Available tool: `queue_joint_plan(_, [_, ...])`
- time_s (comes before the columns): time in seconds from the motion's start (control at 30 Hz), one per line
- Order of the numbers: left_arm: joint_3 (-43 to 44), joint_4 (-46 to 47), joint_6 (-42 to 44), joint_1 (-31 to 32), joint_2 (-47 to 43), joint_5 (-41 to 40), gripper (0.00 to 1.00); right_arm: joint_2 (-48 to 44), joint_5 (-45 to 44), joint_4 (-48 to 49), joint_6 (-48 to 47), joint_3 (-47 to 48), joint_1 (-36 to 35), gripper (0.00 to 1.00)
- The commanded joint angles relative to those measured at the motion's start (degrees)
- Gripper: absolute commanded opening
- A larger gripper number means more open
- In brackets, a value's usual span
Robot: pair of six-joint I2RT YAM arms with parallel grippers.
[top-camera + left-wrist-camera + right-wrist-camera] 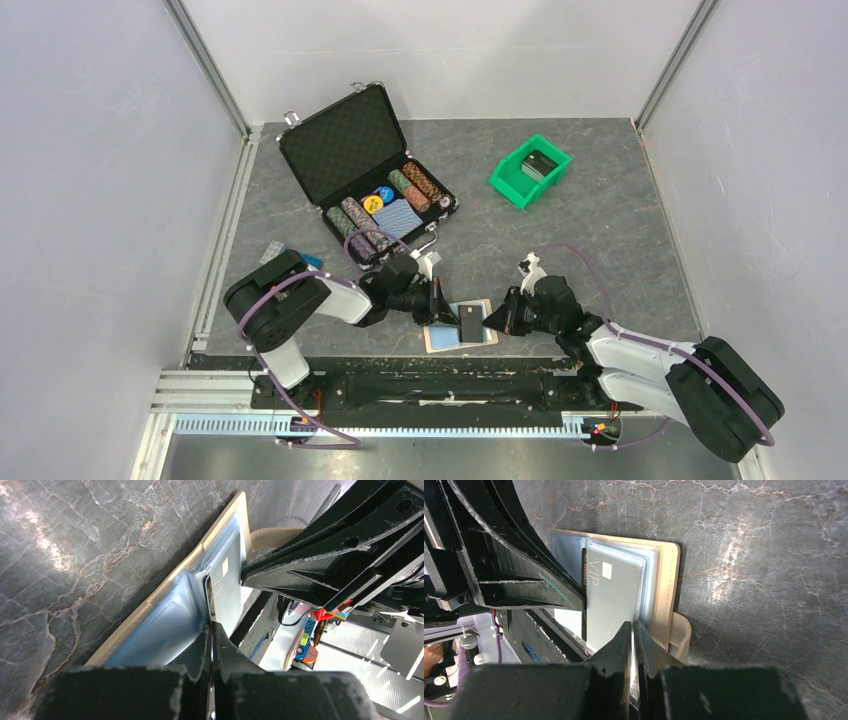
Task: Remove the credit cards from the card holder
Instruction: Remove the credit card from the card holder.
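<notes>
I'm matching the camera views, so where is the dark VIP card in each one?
Top external: VIP card, low centre, on the tan card holder.
Left wrist: card at centre, right of the clear sleeve.
Right wrist: card just left of centre.
Shared landmark: the card holder's tan edge.

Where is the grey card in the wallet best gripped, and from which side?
Pinch the grey card at its bare dark long edge, toward the wallet's middle, coming from that side. That edge pokes out of the clear sleeves covering the rest, so it likely slides out that way.
</notes>
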State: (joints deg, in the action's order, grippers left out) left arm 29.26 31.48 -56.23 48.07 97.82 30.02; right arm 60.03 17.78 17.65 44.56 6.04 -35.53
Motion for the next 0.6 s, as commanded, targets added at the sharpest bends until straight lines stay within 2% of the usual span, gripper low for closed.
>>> queue_joint_plan(0.0, [-0.8, 4.4, -3.2, -0.5, -2.6, 2.0, 0.02, 0.2, -3.4, -4.4, -0.5, -1.6, -0.6, 0.07])
queue_joint_plan(0.23, [-3.8, 4.9, -4.3, -3.7, -4.8, 2.2, 0.02, 0.1, -3.8, -4.9, -0.9, -1.4, -0.6, 0.07])
queue_joint_plan(0.57, [-6.8, 2.7, -3.4, -4.2, -9.0, 0.8, 0.02, -1.4, -4.8, -7.2, -1.4, 0.1, -0.6, 0.07])
